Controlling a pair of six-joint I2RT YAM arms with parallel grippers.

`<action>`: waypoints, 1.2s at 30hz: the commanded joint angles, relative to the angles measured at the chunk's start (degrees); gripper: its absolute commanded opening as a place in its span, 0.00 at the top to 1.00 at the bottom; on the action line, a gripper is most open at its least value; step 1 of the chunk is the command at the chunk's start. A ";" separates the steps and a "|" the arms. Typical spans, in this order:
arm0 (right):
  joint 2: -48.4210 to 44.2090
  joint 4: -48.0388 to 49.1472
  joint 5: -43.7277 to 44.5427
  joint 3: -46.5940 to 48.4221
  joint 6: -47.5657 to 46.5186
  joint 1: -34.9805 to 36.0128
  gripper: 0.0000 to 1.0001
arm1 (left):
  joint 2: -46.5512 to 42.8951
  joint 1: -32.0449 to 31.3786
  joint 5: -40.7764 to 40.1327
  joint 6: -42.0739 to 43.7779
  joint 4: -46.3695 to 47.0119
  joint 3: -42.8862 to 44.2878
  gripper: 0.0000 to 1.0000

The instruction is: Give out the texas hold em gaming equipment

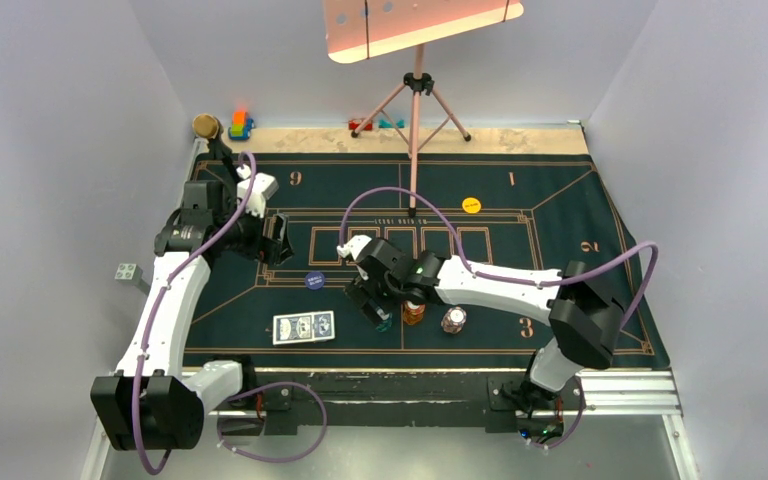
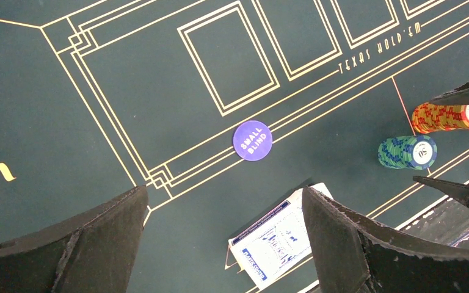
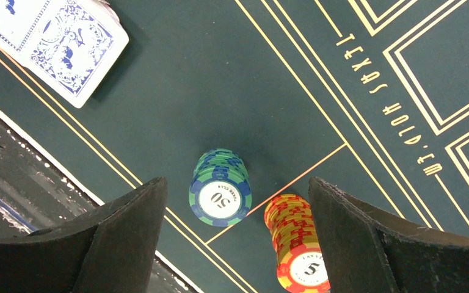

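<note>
Spread wide, the right gripper [image 3: 237,183] is held low over the dark green felt poker mat [image 3: 177,91], and nothing is clamped by its black fingers [image 3: 116,244]. Two stacks are stood between those fingers. A stack of round teal-and-blue poker chips [image 3: 220,189] marked 50 is placed near the fingertips. A stack of round orange-and-yellow poker chips [image 3: 296,244] marked 5 is set just beside it, deeper in the gap. Neither stack is seen to be touched. A stack of pinkish-white poker chips [image 1: 453,319] is stood at the robot's right of this gripper, near the orange stack but apart from it. Farther off, toward the other arm, blue-backed white-bordered playing cards [image 1: 303,327] are laid backs up and overlapped, close to the mat's near edge.

Above the mat the left gripper [image 2: 225,190] is likewise held fully opened and empty. The same cards are seen just ahead of one of its fingers. A round dark blue disc [image 2: 253,140] printed SMALL BLIND is laid flat farther ahead, on the gold lines. A round yellow disc [image 1: 471,204] is laid well beyond the right gripper, past the printed card boxes. At the far corner beyond the left gripper, off the mat, a gold-topped black stand [image 1: 205,126] and small bright toy blocks [image 1: 241,125] are placed.
</note>
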 commanded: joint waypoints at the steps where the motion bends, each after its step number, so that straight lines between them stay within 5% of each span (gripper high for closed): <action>1: 0.69 2.45 -0.90 -0.09 -1.53 0.55 0.13 | -0.73 0.35 0.96 -0.13 1.57 -0.14 0.00; 13: 3.41 5.38 0.45 -2.96 -0.36 1.02 0.25 | -1.32 0.30 0.59 -0.01 1.80 -0.50 0.00; 19: 3.73 5.99 0.54 -3.31 0.08 1.07 0.45 | -1.37 0.35 0.35 -0.09 1.91 -0.41 0.00; 25: 3.95 6.17 -0.21 -3.88 0.51 1.12 0.50 | -1.54 0.35 0.08 -0.01 1.98 -0.40 0.00; 27: 4.13 5.93 -0.53 -3.94 0.66 1.11 0.50 | -1.52 0.35 0.00 0.07 1.98 -0.43 0.00; 30: 4.90 4.77 -1.19 -3.59 0.69 1.11 0.35 | -1.66 0.35 -0.01 0.15 1.93 -0.36 0.00; 36: 3.61 4.70 -0.91 -4.02 1.06 1.11 0.35 | -2.08 0.35 -0.23 0.17 1.95 -0.49 0.00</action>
